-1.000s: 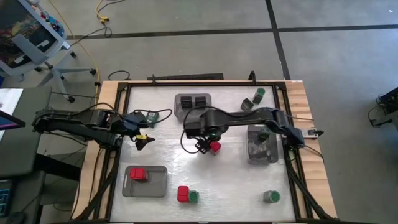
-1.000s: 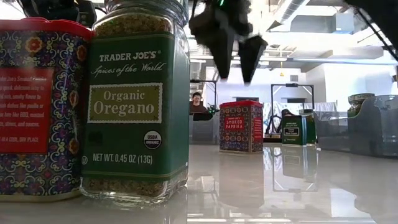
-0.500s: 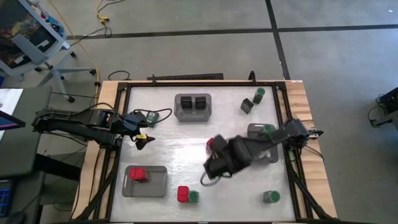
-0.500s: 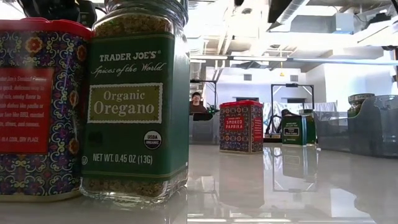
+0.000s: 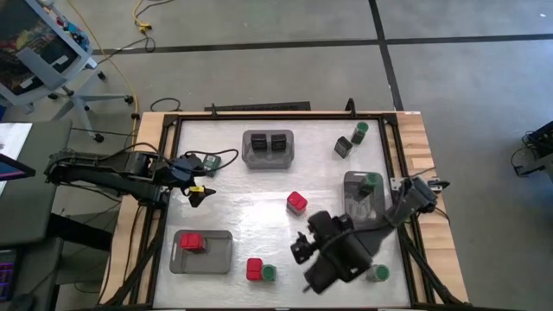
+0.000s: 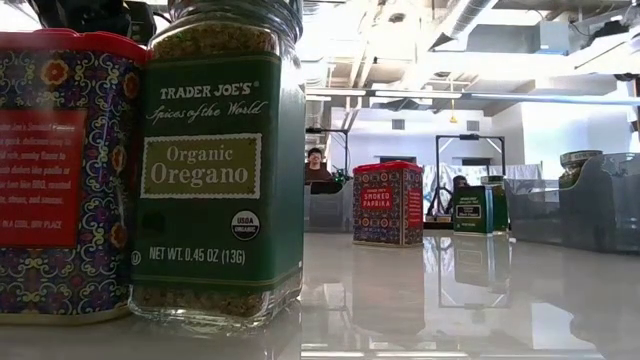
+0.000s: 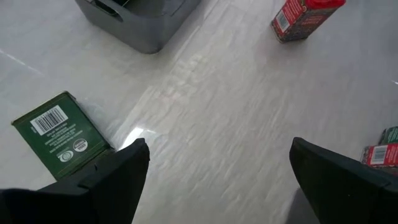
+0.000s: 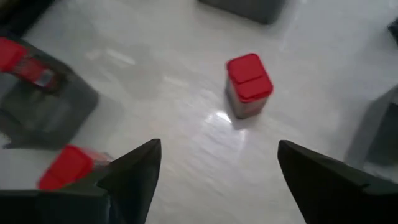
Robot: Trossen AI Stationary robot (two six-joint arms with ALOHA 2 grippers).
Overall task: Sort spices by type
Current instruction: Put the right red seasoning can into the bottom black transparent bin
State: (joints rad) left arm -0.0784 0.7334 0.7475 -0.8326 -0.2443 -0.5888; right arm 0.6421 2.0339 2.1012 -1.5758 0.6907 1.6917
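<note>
Table (image 5: 251, 186): glossy white top, faintly streaked, framed in pale wood with black rails.

Red paprika tin (image 5: 296, 203): boxy, patterned sides, flat red lid; stands alone at mid-frame of the high view, apart from every tray. Also seen in the right wrist view (image 8: 249, 84) and the low view (image 6: 387, 203).

Lower-left tray (image 5: 200, 251): grey, rectangular, rounded corners, matte plastic; holds one red tin (image 5: 191, 242).

Upper-centre tray (image 5: 268, 149): same make; holds two black cube-like containers (image 5: 270, 142) side by side.

Right tray (image 5: 364, 197): grey; holds a round jar with green lid (image 5: 371, 181).

Loose items: red tin (image 5: 254, 269) touching a green-lidded oregano jar (image 5: 269, 273) at lower centre; green-lidded jar (image 5: 377, 273) at lower right; black container (image 5: 343, 147) beside a green-lidded jar (image 5: 360, 130) at upper right; flat green-labelled container (image 7: 60, 134) near the left fingers.

Left gripper (image 5: 200, 193): dark, at the left edge of the table; fingers spread wide, holding nothing.

Right gripper (image 5: 304, 263): dark, at lower centre-right, above the table; fingers (image 8: 134, 177) apart, empty.
</note>
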